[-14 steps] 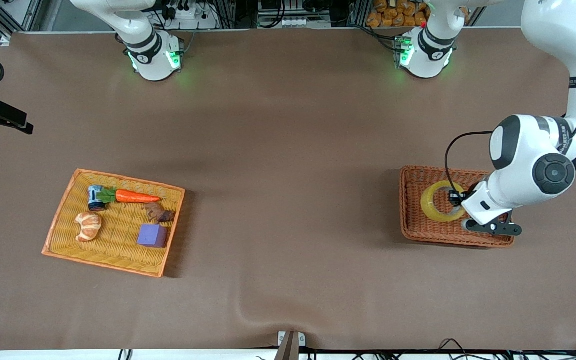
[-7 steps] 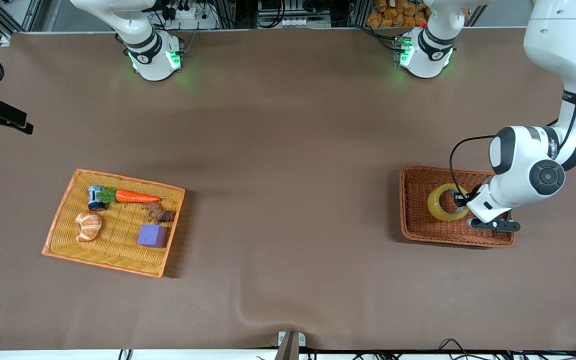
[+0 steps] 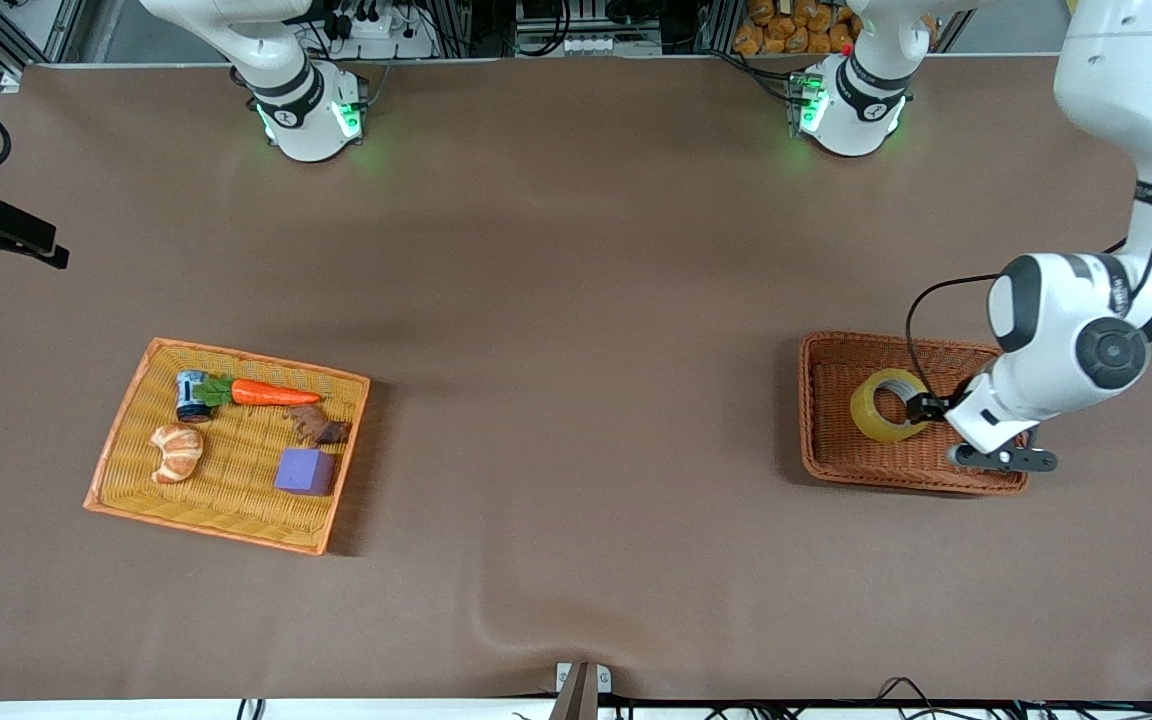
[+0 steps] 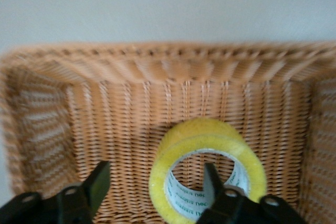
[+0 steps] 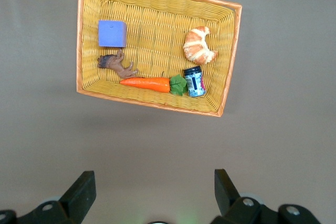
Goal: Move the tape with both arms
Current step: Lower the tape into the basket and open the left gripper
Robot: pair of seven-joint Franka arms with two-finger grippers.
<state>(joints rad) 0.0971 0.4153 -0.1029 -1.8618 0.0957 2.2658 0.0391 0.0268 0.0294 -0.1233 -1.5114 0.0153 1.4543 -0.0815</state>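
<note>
At the right arm's end of the table a shallow yellow wicker tray (image 3: 226,445) with an orange rim is seen, and in it are laid a small jar (image 3: 192,395) with a blue label, an orange carrot (image 3: 271,393) with green leaves touching the jar, a croissant (image 3: 177,452), a small brown figure (image 3: 318,427) and a purple cube (image 3: 304,471). The same tray (image 5: 157,45) is shown from above in the right wrist view, where the cube (image 5: 112,33), the carrot (image 5: 146,83), the croissant (image 5: 199,45) and the jar (image 5: 195,81) are repeated. The right gripper (image 5: 152,190) is held high over bare table beside the tray, its fingers spread wide with nothing between them, and the right arm is kept waiting. Toward the left arm's end a darker brown wicker basket (image 3: 841,450) is placed, and the tape (image 3: 884,405) is found inside it, lying flat on the basket floor. The left gripper (image 3: 926,408) is lowered into the basket at the tape. In the left wrist view the tape (image 4: 207,174) is seen on the woven floor of the basket (image 4: 105,108), and the left gripper (image 4: 156,184) is opened wide: one finger (image 4: 213,178) is set inside the roll's hole, the other (image 4: 97,184) is kept outside the roll and apart from it, so the tape is not gripped.
</note>
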